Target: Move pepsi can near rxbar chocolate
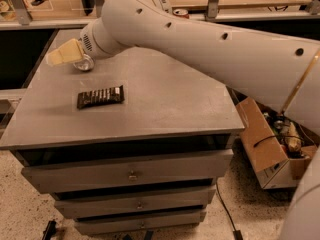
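The rxbar chocolate [100, 97], a flat dark wrapper with pale stripes, lies on the left part of the grey cabinet top [165, 99]. My gripper [67, 55], with cream fingers, hangs above the back left of the top, up and left of the bar. It is open, not holding the pepsi can [84, 63]. Only the can's round silver end shows just below the wrist; its blue body is hidden by the fingers and the arm. The can lies on its side on the surface and well apart from the bar.
My big white arm [210, 39] crosses the back of the cabinet from the right. An orange-red can [180, 13] stands on the shelf behind. The cabinet has drawers [130, 174] in front. An open cardboard box [265, 144] sits on the floor at the right.
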Motion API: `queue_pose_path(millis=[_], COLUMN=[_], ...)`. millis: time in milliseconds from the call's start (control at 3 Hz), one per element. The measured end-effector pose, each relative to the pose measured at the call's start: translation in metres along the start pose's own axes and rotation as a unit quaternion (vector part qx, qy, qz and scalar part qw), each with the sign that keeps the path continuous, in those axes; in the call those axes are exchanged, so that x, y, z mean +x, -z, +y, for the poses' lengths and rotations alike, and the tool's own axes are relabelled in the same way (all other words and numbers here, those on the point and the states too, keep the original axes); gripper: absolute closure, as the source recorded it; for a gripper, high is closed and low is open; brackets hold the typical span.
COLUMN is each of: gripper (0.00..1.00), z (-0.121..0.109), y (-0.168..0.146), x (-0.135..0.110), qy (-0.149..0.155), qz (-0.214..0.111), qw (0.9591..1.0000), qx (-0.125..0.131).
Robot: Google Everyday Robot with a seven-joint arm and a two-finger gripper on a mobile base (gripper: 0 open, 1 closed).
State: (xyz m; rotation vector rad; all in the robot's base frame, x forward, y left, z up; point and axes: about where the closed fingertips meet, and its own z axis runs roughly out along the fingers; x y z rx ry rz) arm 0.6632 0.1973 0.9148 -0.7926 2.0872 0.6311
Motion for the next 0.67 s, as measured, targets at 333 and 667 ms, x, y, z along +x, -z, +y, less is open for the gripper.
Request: queue_pose_path(millis=[333,667], gripper=[0.0,0.0], z=[-0.0034,-0.0028], y=[0.0009,0.0008], x=[0.0009,-0.0005], qy=[-0.018,-0.02], qz=[-0.018,-0.022], qw=[0.9996,0.9996], qx=[0.005,0.005])
